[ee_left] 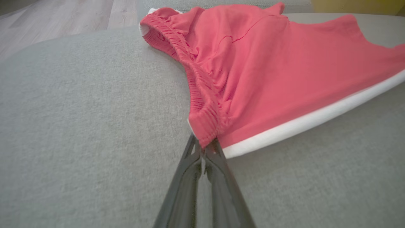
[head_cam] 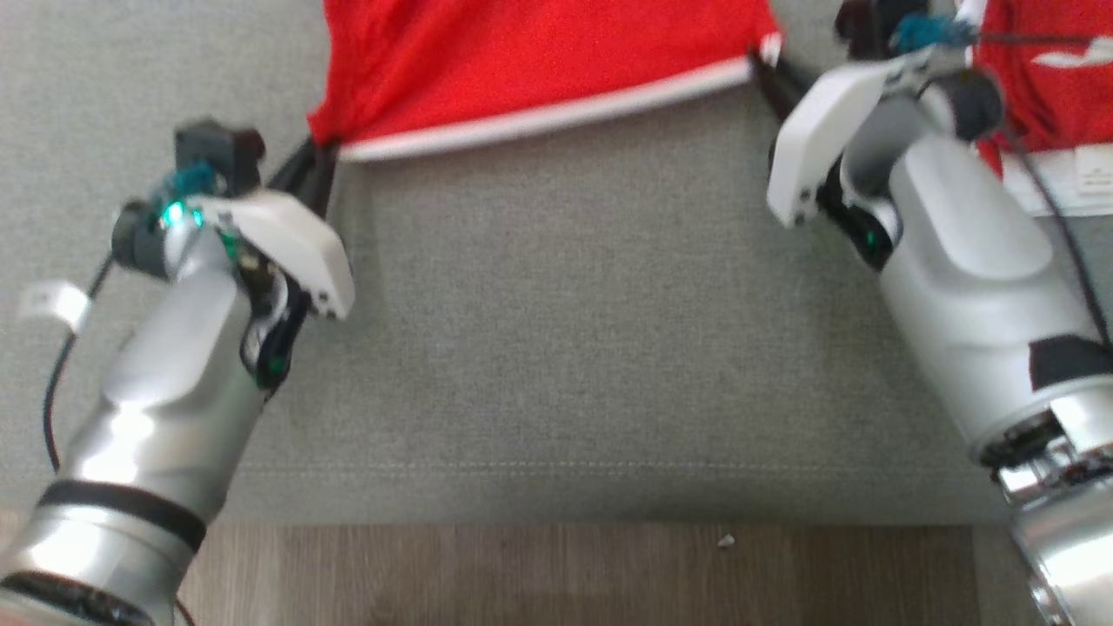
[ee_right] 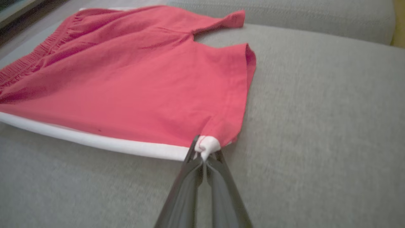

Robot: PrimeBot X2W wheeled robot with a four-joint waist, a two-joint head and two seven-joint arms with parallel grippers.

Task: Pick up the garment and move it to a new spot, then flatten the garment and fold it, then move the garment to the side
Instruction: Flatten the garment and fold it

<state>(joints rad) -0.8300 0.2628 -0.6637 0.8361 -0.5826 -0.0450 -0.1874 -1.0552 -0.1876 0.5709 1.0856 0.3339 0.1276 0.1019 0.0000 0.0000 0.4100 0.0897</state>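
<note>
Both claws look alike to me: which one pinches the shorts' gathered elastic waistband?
The left gripper, shut on the ribbed waistband corner of the red shorts. The right gripper pinches the leg-hem corner at the white stripe instead.

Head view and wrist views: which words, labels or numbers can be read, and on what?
None is readable.
White label at the right edge: print too blurred.
White mark on the red cloth there: blurred shape.
White tag at the left edge: blurred.
</note>
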